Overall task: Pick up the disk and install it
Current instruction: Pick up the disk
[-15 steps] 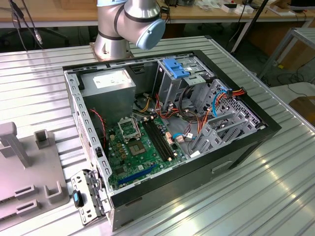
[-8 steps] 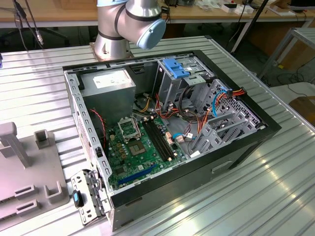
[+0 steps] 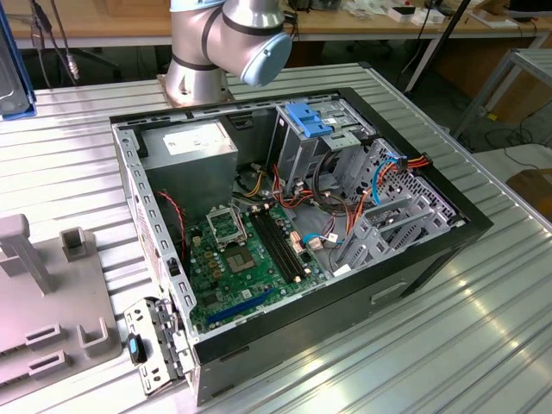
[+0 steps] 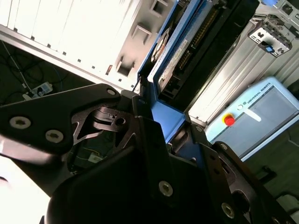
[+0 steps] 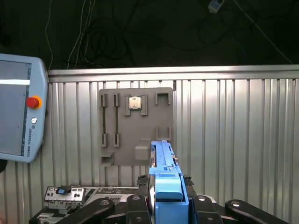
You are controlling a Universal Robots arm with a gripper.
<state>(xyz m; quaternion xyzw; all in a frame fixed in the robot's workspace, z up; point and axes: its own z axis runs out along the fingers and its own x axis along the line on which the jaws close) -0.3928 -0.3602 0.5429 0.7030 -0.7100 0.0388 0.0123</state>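
Ribbed metal surface (image 3: pixel 431 345) carries an open computer case (image 3: pixel 431 250) at mid-surface, side panel off, motherboard exposed. Arm base (image 3: pixel 203 73) stands at the far edge, just behind the case. Grey fixture tray (image 5: pixel 135 126) lies by the edge on the exterior view's left, with a teach pendant (image 5: pixel 18 107) near it in the wrist views.

In both wrist views the claw (image 5: pixel 168 203) is clenched on the disk (image 5: pixel 161 158), gripping its blue caddy rail. The disk's dark body juts out ahead of the fingers (image 4: pixel 145 121). It looks lifted clear of the surface, over the tray side and near the case's latch end.

Progress: pick-up reads as done, install not yet done. The drive cage (image 3: pixel 297 151) under its blue bracket (image 3: pixel 310 116) sits at the case's far wall, and I can't tell whether its bay holds anything.

Room: open air above the case. Around the cage it's tight, with orange and red cables (image 3: pixel 354 203) bunched just beside it and the case rim close behind.
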